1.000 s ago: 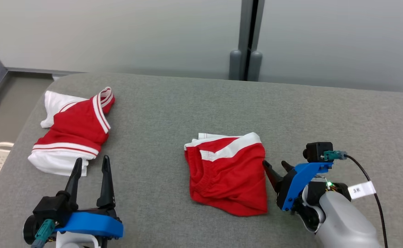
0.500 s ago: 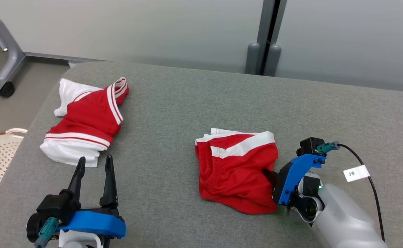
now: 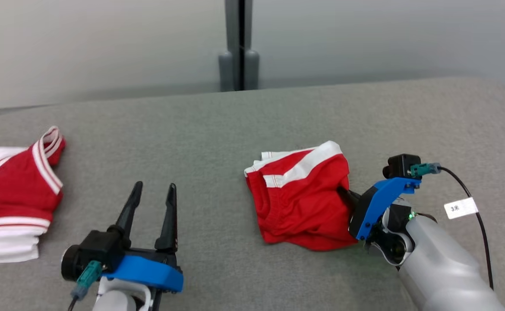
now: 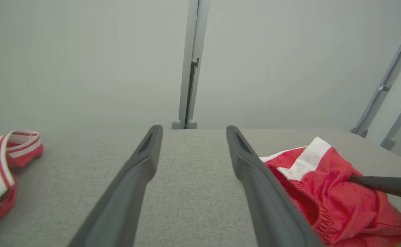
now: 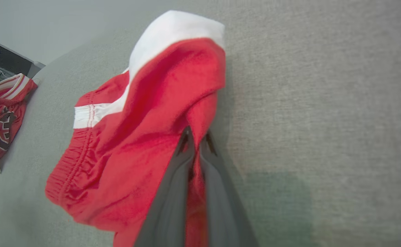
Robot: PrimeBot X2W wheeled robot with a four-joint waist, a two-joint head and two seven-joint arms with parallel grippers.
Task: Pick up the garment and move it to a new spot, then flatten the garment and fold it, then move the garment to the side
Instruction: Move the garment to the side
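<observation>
The garment (image 3: pixel 302 196) is a crumpled pair of red shorts with white bands, lying right of centre on the grey cushioned surface (image 3: pixel 218 129). My right gripper (image 3: pixel 343 193) is shut on the garment's right edge; in the right wrist view its fingers (image 5: pixel 197 137) pinch a fold of the red garment (image 5: pixel 145 137). My left gripper (image 3: pixel 153 192) stands open over bare surface to the garment's left, holding nothing. In the left wrist view the garment (image 4: pixel 327 192) lies right of the open left gripper (image 4: pixel 192 130), with a right finger (image 4: pixel 385 185) reaching into it.
A second red and white piece of clothing (image 3: pixel 11 194) lies at the far left of the surface. A grey wall with a vertical post (image 3: pixel 235 43) runs behind the far edge. Bare surface lies between the two clothes and beyond the garment.
My right gripper went from open beside the garment to shut on its right edge, bunching the cloth. The head camera has turned, shifting the whole picture. My left gripper stays open.
</observation>
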